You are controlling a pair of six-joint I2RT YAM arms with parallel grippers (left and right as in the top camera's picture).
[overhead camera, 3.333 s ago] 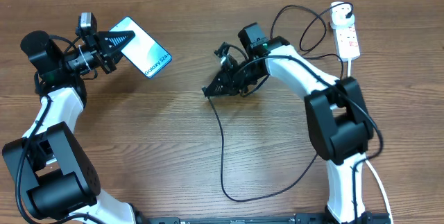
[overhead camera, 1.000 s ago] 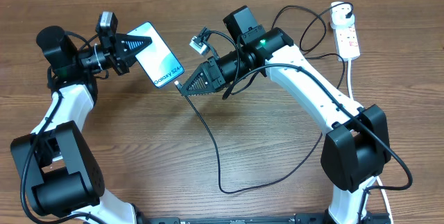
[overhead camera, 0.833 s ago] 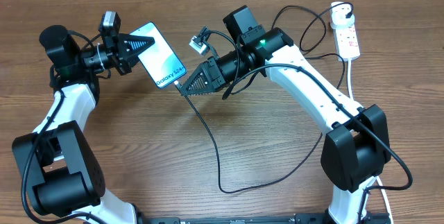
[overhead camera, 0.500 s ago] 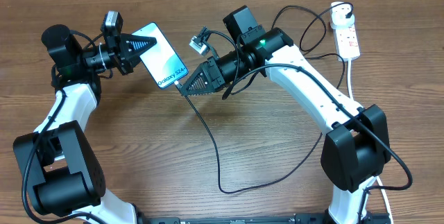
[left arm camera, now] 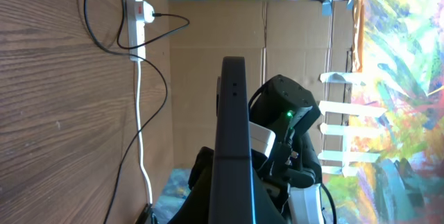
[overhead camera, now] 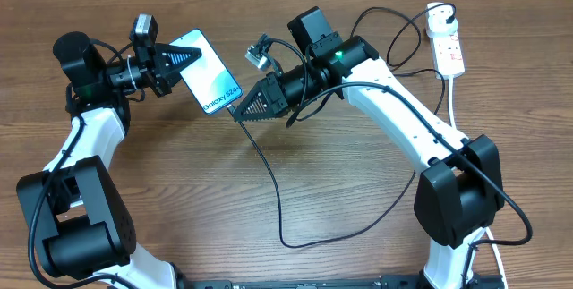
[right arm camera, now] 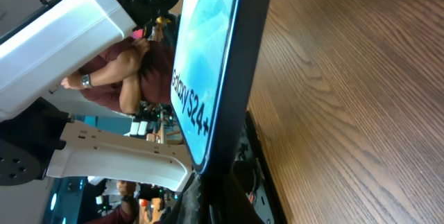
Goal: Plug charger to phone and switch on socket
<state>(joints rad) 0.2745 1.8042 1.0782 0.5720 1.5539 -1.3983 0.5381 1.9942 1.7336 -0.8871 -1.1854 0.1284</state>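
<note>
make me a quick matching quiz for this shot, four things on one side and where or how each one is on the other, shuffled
1. phone
2. socket
3. charger
4. right pincer

a. white, far right
b. black, trailing in a long loop
c. gripped by the left pincer
d. shut, tip at the phone's lower edge

Pairs: 1-c, 2-a, 3-b, 4-d

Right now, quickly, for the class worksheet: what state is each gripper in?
Left gripper: shut on the phone.
Right gripper: shut on the charger, at the phone's edge.

Wooden table (overhead camera: 179,191) with socket (overhead camera: 449,52) and looping charger (overhead camera: 279,222)
</note>
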